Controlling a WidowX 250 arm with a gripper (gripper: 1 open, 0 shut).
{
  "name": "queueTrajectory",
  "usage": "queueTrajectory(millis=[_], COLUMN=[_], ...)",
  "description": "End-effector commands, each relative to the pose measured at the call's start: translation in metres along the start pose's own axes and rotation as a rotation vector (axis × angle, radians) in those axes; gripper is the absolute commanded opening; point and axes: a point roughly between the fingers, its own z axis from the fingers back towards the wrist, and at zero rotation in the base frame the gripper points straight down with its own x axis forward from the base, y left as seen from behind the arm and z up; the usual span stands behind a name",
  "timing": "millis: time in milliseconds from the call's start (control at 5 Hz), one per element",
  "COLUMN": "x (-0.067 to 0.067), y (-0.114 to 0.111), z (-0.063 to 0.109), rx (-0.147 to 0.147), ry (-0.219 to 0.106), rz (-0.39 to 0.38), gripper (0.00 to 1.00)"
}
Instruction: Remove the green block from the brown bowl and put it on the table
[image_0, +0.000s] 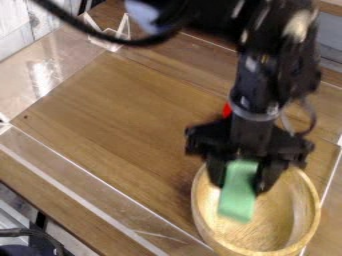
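While its black fingers clamp the upper end of the green block (238, 192), the gripper (246, 166) points straight down over the brown bowl (302, 232) at the lower right of the scene. Jaws are grasping the block, one finger on each side of it, and the pale green bar hangs tilted from them, its lower end over the left part of the bowl's interior; whether that end touches the bowl floor cannot be told from this blurred view. Black and bulky, the arm (274, 60) reaches in from the upper left, its upper links smeared by motion, and the wrist stands upright above the bowl. Light tan with a thick rim, the bowl sits on the table (120, 120), a dark brown wood-grain surface, close to its near right corner. Its grainy inside shows to the right of the block and below it. Low clear plastic walls (80, 195) edge the tabletop along the left and near sides and catch bright reflections. A sliver of red (226, 112) shows just left of the wrist, too hidden by the arm to identify.
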Motion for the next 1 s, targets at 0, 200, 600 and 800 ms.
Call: queueTrajectory(millis=[0,200,600,800], x=[0.021,0.039,0.052,0.052], y=[0.003,0.026,0.032,0.021], z=[0.033,0.035,0.021,0.017], rx=[-0.035,-0.050,-0.066,-0.058], ry=[-0.055,-0.059,-0.059,-0.065], rz=[0.021,-0.006,0.003,0.031], gripper=[0.00,0.00,0.00,0.00])
